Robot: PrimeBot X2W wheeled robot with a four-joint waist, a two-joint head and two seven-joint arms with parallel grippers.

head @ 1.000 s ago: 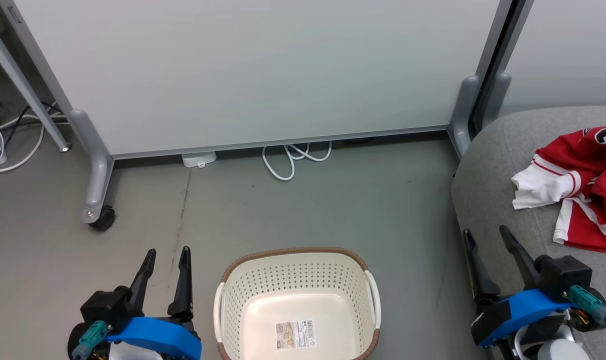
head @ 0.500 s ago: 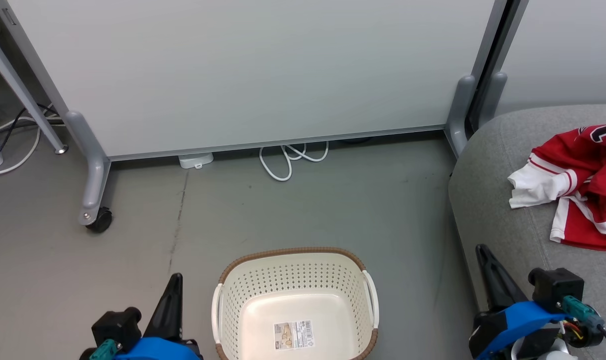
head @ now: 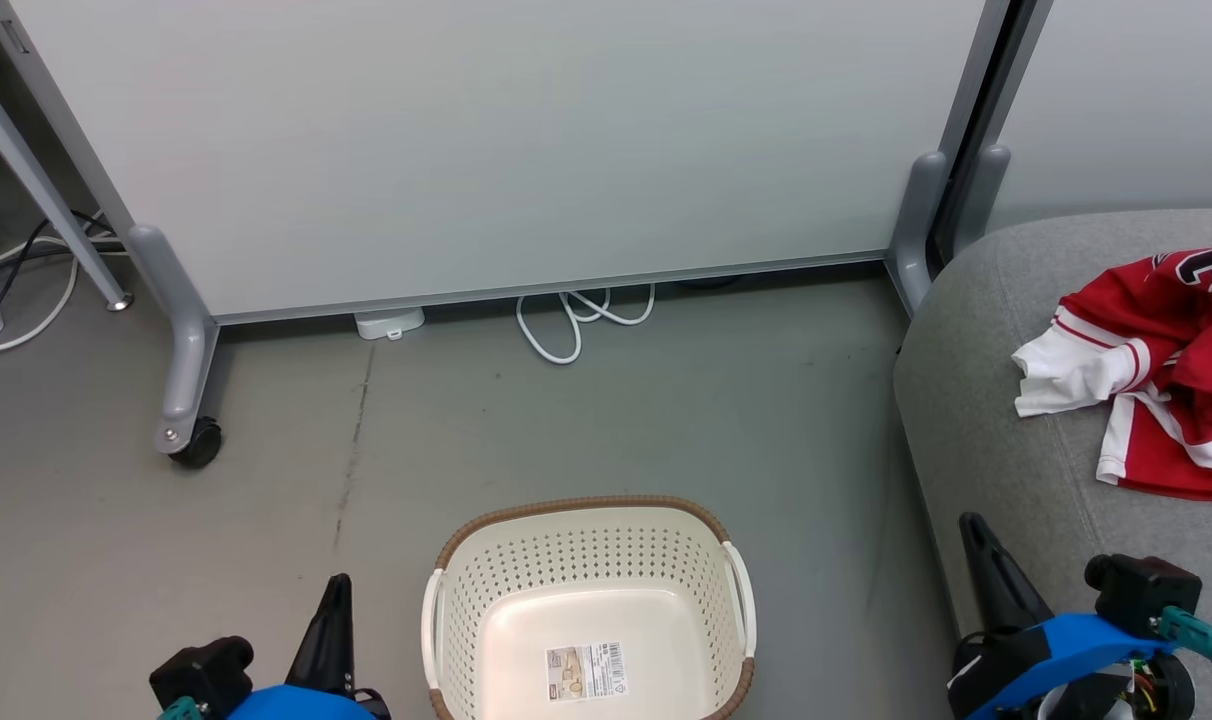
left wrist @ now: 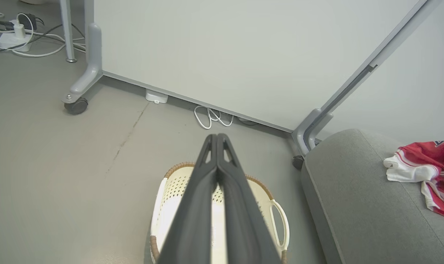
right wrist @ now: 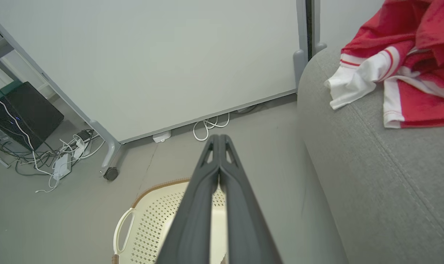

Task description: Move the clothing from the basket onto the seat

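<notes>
We found the left gripper and right gripper clenched, empty. The jerseys at three o'clock might slide off the sofa cushion's rounded edge.

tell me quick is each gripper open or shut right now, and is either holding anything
left gripper: shut, fingers pressed together, holding nothing
right gripper: shut, fingers pressed together, holding nothing

The basket stands on the floor, the clothing heaped on the seat.
</notes>
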